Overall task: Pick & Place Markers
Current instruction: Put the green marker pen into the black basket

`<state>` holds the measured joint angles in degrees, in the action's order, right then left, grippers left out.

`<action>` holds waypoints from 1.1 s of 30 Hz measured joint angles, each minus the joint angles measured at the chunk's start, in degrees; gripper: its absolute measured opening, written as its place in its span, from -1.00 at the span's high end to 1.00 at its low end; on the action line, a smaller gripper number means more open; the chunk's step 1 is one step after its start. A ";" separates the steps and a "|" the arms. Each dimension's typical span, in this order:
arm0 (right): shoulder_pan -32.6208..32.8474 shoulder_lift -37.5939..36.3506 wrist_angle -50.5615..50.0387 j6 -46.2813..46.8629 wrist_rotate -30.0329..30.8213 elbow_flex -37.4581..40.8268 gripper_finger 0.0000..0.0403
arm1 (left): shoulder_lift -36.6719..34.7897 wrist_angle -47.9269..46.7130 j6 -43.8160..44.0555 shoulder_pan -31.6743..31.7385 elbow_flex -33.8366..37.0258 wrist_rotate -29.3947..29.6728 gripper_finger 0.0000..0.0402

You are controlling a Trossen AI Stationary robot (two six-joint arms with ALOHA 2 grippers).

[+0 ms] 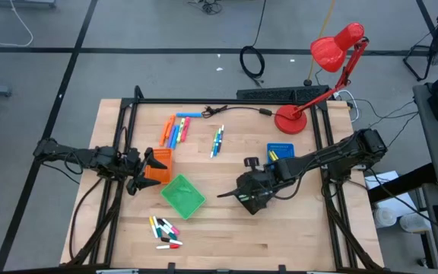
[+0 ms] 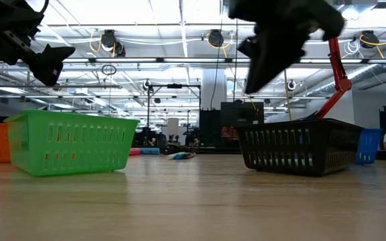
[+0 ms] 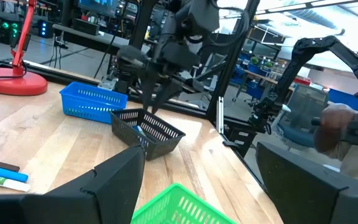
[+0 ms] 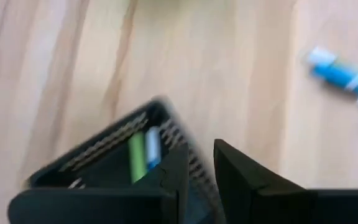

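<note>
My right gripper [image 1: 247, 184] hangs above the black tray [image 2: 300, 144], fingers pointing down, slightly apart and empty [image 4: 201, 165]. A green and a blue marker [image 4: 143, 152] lie inside that tray. My left gripper [image 1: 149, 171] is open and empty [image 3: 201, 162], raised beside the orange tray [image 1: 160, 162]. Chunky orange and blue markers [image 1: 175, 131] lie flat toward the far edge, thin green and blue ones [image 1: 217, 141] at centre, and short mixed-colour ones [image 1: 166, 232] near the front.
A blue tray [image 1: 280, 152] stands behind the black one. A red desk lamp [image 1: 289, 118] and a thin black cable [image 1: 238, 110] sit at the far edge. Bare wood lies at front right. A person's hand [image 3: 334, 124] shows beyond the table's right side.
</note>
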<state>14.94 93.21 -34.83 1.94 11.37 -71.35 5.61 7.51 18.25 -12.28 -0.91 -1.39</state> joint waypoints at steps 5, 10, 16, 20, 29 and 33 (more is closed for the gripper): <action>-1.09 0.00 9.81 -7.63 3.58 0.00 0.69 | 0.00 0.00 0.01 0.00 0.00 0.00 -0.54; -3.95 0.00 15.12 -10.13 3.60 -0.02 0.70 | 0.00 0.00 0.00 -0.02 0.00 0.00 -0.54; -9.83 -3.87 16.10 -11.12 -5.80 3.09 0.73 | 0.00 0.00 0.01 -0.02 0.00 0.02 -0.54; -13.87 -11.97 21.62 -11.61 -10.05 8.78 0.77 | 0.00 0.00 0.00 0.01 0.00 0.02 -0.54; -18.93 -35.94 44.78 -10.23 -10.01 33.36 0.88 | 0.09 -0.25 -0.01 -0.02 0.01 0.25 -0.54; -19.17 -43.20 57.51 -11.28 -10.11 43.16 0.88 | 0.37 -0.02 5.89 -0.02 0.02 -0.09 -0.54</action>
<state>-4.23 50.01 22.68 -9.34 1.26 -28.19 5.98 7.49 24.14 -12.29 -0.89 -1.48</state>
